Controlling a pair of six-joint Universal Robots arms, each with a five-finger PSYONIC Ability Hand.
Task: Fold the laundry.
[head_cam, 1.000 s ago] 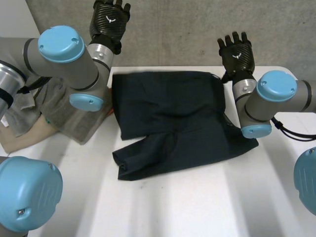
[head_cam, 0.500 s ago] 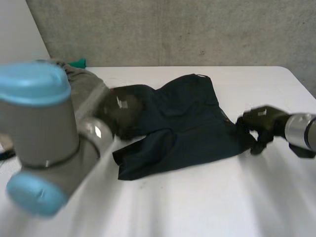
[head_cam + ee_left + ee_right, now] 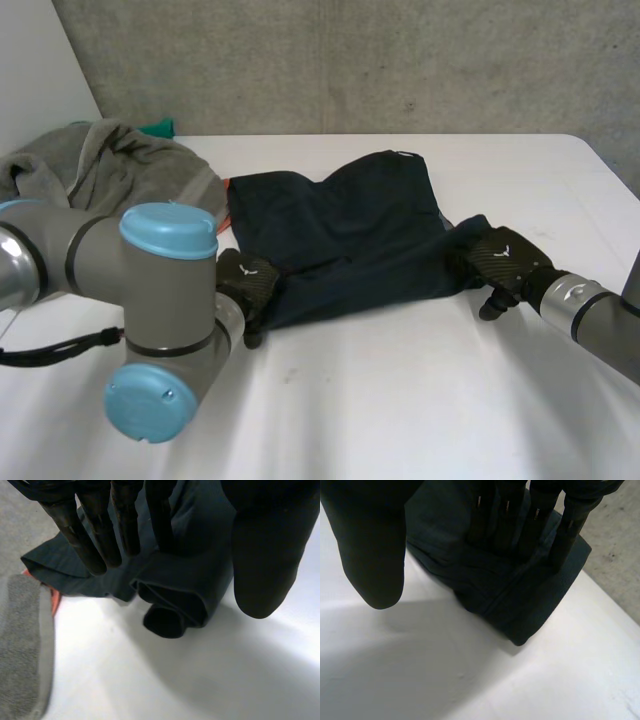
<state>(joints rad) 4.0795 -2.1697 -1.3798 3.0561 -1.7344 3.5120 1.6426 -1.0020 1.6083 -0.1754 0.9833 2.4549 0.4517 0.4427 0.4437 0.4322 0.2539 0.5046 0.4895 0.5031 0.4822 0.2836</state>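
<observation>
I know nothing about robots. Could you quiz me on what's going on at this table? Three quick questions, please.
1. True or false: the dark garment lies on top of the grey towel pile.
2. Where on the garment is the left hand? A: its near left corner. B: its middle. C: its far edge.
3. Which hand has curled fingers on the garment's right end?
Key: 1 false, it lies on the white table beside the pile. 2 A. 3 the right hand.
</observation>
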